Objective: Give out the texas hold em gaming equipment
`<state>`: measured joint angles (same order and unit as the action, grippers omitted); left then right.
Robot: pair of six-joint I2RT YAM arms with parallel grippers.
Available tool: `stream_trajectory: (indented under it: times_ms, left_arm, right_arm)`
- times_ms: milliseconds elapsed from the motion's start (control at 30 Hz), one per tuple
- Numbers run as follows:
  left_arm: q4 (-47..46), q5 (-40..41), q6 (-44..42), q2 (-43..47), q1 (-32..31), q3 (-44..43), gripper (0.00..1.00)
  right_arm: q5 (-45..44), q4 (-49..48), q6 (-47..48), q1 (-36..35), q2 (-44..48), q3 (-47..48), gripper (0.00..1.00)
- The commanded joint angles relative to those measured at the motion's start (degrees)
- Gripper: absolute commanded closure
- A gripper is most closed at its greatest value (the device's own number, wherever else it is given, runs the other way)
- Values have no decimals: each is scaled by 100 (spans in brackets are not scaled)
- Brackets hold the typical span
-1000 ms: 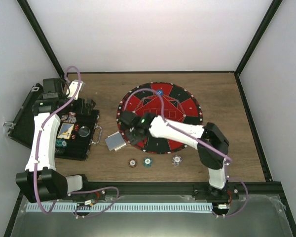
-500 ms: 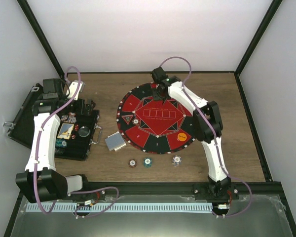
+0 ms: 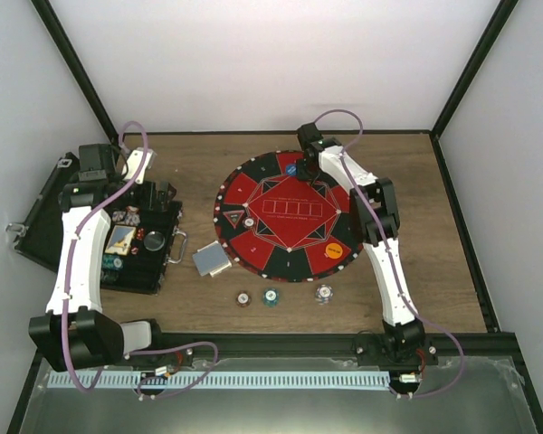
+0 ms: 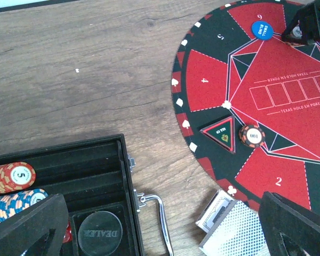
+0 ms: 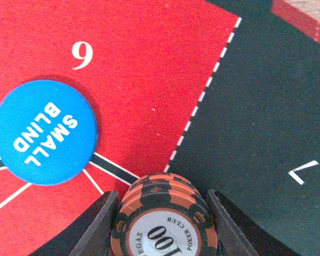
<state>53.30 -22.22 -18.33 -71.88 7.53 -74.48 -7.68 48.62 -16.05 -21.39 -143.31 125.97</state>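
Orange striped chip stack (image 5: 162, 224), marked 100, held level over the round mat's (image 3: 294, 231) far side, near blue SMALL BLIND disc (image 5: 45, 132).

Wooden counter (image 3: 199, 163) with a round game mat (image 3: 290, 226) in the middle: red and black wedges, seat numbers, white suit marks round the rim, five card outlines and "TEXAS HOLD EM POKER" printed at the centre. Over at the left edge there's a black hinged case (image 3: 156, 268), open, lid (image 3: 38, 217) flopped out toward the left wall. Its metal handle (image 3: 178, 246) points at the mat, not touching it. White walls (image 3: 253, 63) all round, black frame struts (image 3: 72, 63) in the corners.
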Motion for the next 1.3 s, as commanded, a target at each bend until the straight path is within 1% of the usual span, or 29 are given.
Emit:
stream_trajectory:
  times_ms: [0, 100, 200, 233, 300, 367, 533, 667, 767, 933, 1100, 1267]
  left_arm:
    - [58, -107, -43, -9, 38, -66, 0]
    - [62, -107, -31, -18, 38, -67, 0]
    - [87, -103, -23, -36, 38, -78, 0]
    - [97, -99, -27, -41, 38, -83, 0]
    - [146, -149, -44, -51, 38, -91, 0]
    - [176, -217, -65, -50, 38, -101, 0]
    - [129, -202, -16, -37, 38, -113, 0]
    - [146, -157, -17, -39, 38, -171, 0]
    - [137, -119, -25, 4, 38, -161, 0]
    - [55, -113, -49, 157, 38, -3, 0]
    - [23, -124, -77, 157, 38, 91, 0]
    - [23, -176, -77, 181, 37, 94, 0]
  right_arm:
    - [188, -47, 61, 19, -212, 282, 71]
    - [219, -48, 27, 19, -241, 267, 68]
    - [206, 10, -34, 17, -174, 285, 52]
    - [218, 17, -57, 14, -119, 287, 44]
    - [240, 31, -117, 5, 21, 284, 31]
    - [226, 70, -142, -10, 149, 281, 25]
    - [-31, 261, -139, -235, 885, 126, 21]
    - [-213, 84, -120, -721, 1684, -606, 18]
    - [-249, -156, -136, -1299, 2424, -1426, 16]
    - [-330, -358, -337, -2681, 3225, -2641, 11]
    - [-223, -453, -724, -3748, 3520, -3437, 6]
    - [34, -555, -961, -4335, 3511, -3946, 6]
